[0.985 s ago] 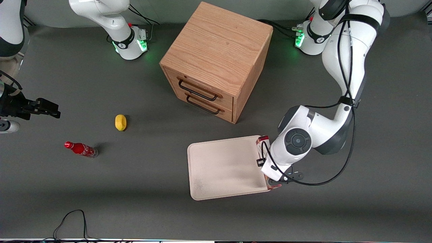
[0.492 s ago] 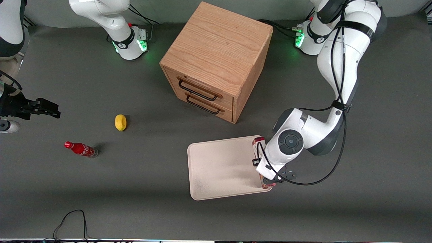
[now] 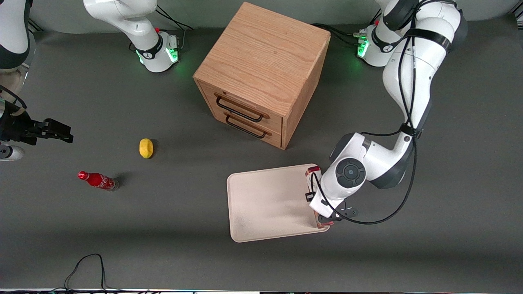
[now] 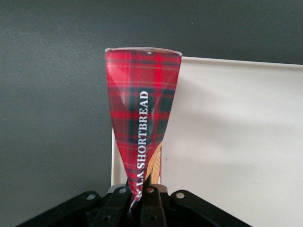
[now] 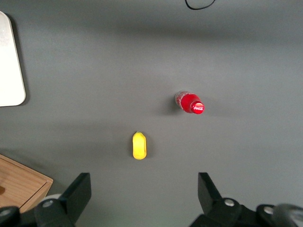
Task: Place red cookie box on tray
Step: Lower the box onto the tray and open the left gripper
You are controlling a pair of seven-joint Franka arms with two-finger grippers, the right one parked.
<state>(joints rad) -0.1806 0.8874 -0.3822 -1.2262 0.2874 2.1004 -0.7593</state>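
1. At the tray's edge toward the working arm's end of the table — gripper, largely hidden under the wrist in the front view. In the wrist view we see its fingers pinched narrowly onto the red cookie box, clamped on the box's lower end.

2. Red cookie box — tartan carton lettered "SHORTBREAD". It runs along the tray's rim; only its two ends peek out from under the arm in the front view. Whether it touches the tray's surface or hangs just above it, we cannot tell.

3. Tray — cream, low rim, nearer the front camera than the wooden cabinet. In the wrist view part of the box sits over the tray and part over the dark table.

4. Step in hand, as we judge it: placement, box carried to the tray but not released.

5. Next move calls for: a shift inward so the whole box clears the rim, a gentle lowering, then opening the fingers. Releasing here risks the box resting half on the rim.

6. Also present: yellow object and soda bottle, well apart toward the parked arm's end.
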